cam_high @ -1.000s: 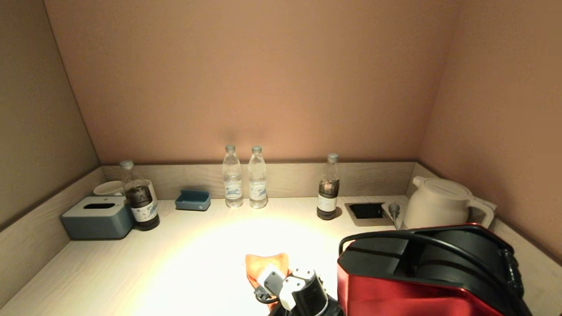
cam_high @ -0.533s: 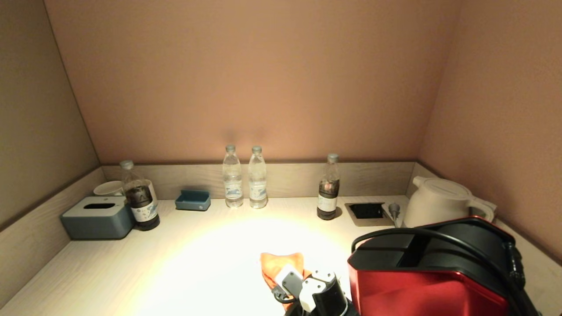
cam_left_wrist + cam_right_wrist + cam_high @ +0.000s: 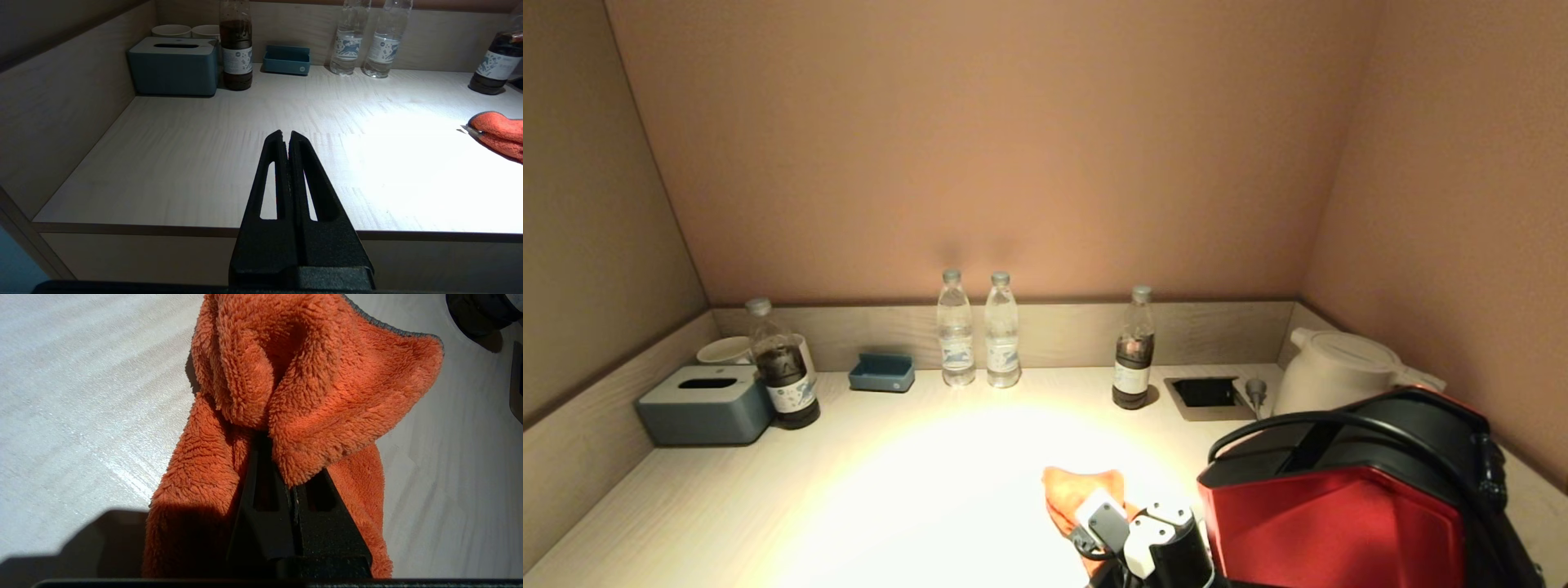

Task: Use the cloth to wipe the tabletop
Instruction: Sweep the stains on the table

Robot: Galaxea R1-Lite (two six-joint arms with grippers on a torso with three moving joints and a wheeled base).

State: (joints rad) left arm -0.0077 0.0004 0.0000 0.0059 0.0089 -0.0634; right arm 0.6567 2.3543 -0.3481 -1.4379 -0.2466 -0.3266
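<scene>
An orange fluffy cloth (image 3: 1078, 490) lies bunched on the pale wooden tabletop (image 3: 890, 482) near its front edge, right of the middle. My right gripper (image 3: 282, 457) is shut on the cloth (image 3: 310, 388), its fingertips buried in the folds, and presses it on the tabletop. In the head view only its wrist (image 3: 1143, 539) shows in front of the cloth. My left gripper (image 3: 285, 136) is shut and empty, held off the table's front edge on the left. The cloth also shows at the edge of the left wrist view (image 3: 496, 132).
Along the back stand two clear water bottles (image 3: 978, 339), a dark bottle (image 3: 1133, 351), another dark bottle (image 3: 783, 367), a blue-grey tissue box (image 3: 704, 404), a small blue tray (image 3: 881, 372), cups (image 3: 723, 351), a recessed socket (image 3: 1207, 394) and a white kettle (image 3: 1335, 376).
My right gripper has dragged the cloth to the right across the tabletop. The left arm has not visibly moved.
</scene>
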